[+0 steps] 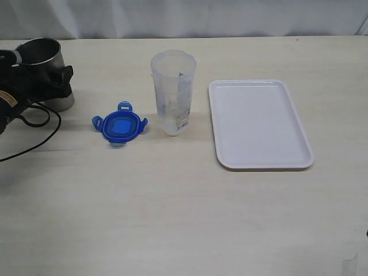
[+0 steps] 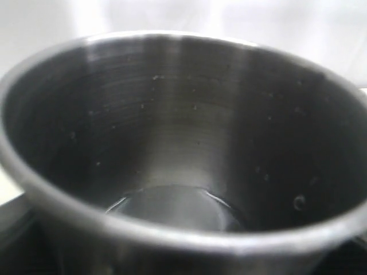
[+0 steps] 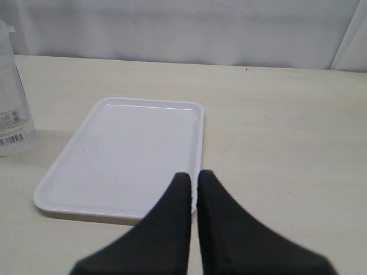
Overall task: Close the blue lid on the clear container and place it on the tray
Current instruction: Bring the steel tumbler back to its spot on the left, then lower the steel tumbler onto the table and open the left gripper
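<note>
The blue lid (image 1: 119, 125) lies flat on the table, tabs spread, left of the clear container (image 1: 172, 92). That container stands upright and uncovered, its barcode sticker near the base, and shows again at the edge of the right wrist view as the clear container (image 3: 11, 97). The white tray (image 1: 259, 123) lies to its right with nothing on it, and is also visible as the tray (image 3: 123, 154). My left gripper (image 1: 52, 80) is clamped around a steel cup (image 1: 43, 63) at the far left. My right gripper (image 3: 194, 175) is shut and holds nothing, held high and well away from the tray.
The steel cup (image 2: 183, 149) fills the left wrist view, hiding the fingers. A black cable (image 1: 34, 129) loops on the table below the left arm. A white curtain backs the table.
</note>
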Robot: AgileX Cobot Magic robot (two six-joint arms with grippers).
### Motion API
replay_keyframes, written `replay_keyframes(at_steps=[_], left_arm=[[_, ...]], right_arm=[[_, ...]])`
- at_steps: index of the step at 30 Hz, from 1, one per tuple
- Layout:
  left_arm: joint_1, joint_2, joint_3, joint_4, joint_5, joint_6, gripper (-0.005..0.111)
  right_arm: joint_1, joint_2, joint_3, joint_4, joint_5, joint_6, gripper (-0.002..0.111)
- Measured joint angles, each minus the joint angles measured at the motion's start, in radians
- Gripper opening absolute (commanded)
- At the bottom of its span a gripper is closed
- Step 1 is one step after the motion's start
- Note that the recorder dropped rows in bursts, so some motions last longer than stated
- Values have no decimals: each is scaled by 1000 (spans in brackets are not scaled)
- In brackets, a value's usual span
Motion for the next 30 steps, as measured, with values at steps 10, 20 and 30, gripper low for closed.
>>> replay_keyframes(at_steps=[10,20,30], left_arm=[[0,0,0,0,2,0,51],[0,-4,0,-23,-21,0,97],[0,-4,0,-25,74,0,97]], right_arm=[[0,0,0,0,0,0,4],[0,0,0,0,0,0,4],[0,0,0,0,0,0,4]])
